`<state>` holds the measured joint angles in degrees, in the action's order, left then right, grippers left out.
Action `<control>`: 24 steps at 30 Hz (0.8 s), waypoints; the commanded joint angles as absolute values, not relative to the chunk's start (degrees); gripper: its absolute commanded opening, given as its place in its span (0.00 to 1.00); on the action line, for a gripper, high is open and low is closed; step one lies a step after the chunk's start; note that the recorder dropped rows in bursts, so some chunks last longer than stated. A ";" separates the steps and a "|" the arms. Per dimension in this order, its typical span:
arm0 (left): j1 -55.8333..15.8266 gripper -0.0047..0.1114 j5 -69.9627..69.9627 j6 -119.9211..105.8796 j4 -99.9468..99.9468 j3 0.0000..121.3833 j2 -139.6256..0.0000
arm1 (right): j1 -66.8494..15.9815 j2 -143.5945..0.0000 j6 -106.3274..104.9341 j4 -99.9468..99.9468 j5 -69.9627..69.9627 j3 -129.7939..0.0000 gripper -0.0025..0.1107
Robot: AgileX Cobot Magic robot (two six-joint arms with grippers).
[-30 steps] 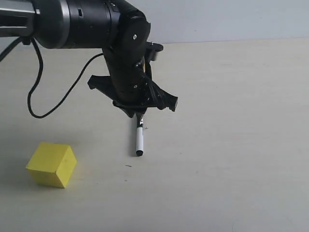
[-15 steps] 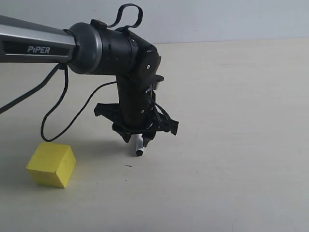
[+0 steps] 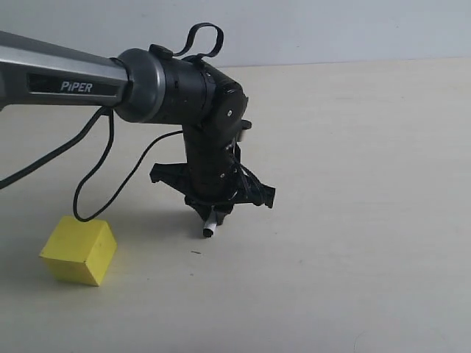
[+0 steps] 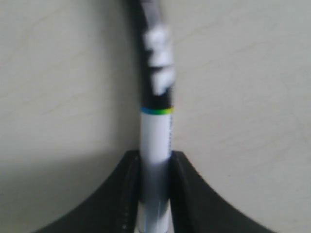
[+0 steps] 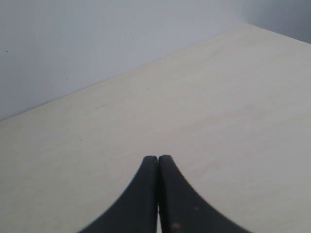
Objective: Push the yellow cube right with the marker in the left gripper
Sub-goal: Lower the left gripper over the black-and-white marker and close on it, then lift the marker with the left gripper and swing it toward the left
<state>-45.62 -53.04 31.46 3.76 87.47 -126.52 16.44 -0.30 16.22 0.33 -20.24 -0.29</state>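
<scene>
**Left gripper (image 3: 214, 211) clamped on marker, cube off to its left**

My left gripper points down at the table (image 3: 353, 184) with its jaws narrowed onto the marker (image 3: 210, 224). In the left wrist view the two black fingers (image 4: 187, 194) press the white barrel from both sides, so the marker (image 4: 156, 131) is held, not loose. Its black cap half with blurry white lettering runs out past the fingertips over the pale tabletop, and a thin coloured ring sits where black meets white.

From the exterior view I only see a short white stub with a dark end poking out under the gripper, tilted down and to the left. Can't tell if that end touches the table. The rest of the pen is hidden behind the black wrist.

The yellow cube (image 3: 79, 250) sits flat on the table, well to the left of the gripper and nearer the camera, clear of the marker. The silver arm (image 3: 66, 77) marked "PiPER" comes in from the left, and its black cable (image 3: 96, 184) droops in a loop behind the cube.

The right gripper (image 5: 158, 158) has its jaws pressed together with nothing between them. It hangs over bare table (image 5: 204, 111) near a grey wall (image 5: 97, 39).
</scene>
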 commanded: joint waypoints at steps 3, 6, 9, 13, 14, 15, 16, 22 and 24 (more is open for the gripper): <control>-47.56 0.04 -52.74 29.19 5.42 87.65 -123.84 | 16.27 0.00 16.21 0.37 -20.05 0.00 0.02; -48.75 0.04 -54.60 29.49 11.42 87.65 -120.39 | 16.27 0.00 16.21 0.37 -20.05 0.00 0.02; -50.76 0.04 -62.56 33.45 21.63 87.51 -115.23 | 16.27 0.00 16.21 0.37 -20.05 0.00 0.02; -53.54 0.04 -69.96 35.16 32.72 84.78 -107.67 | 16.27 0.00 16.21 0.37 -20.05 0.00 0.02; -54.15 0.04 -69.96 35.16 34.55 83.26 -105.25 | 16.27 0.00 16.21 0.37 -20.05 0.00 0.02; -54.72 0.04 -69.96 34.84 35.30 80.94 -102.23 | 16.27 0.00 16.21 0.37 -20.05 0.00 0.02; -54.99 0.04 -69.96 34.95 35.80 78.92 -99.75 | 16.27 0.00 16.21 0.37 -20.05 0.00 0.02; -55.65 0.04 -69.96 36.12 38.23 62.12 -80.94 | 16.27 0.00 16.21 0.37 -19.88 0.00 0.02; -54.97 0.04 -69.96 36.12 38.89 55.89 -74.36 | 16.27 0.00 16.21 0.37 -19.88 0.00 0.02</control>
<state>-55.57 -69.05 35.33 37.44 63.47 -81.87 16.44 -0.30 16.22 0.33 -20.29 -0.29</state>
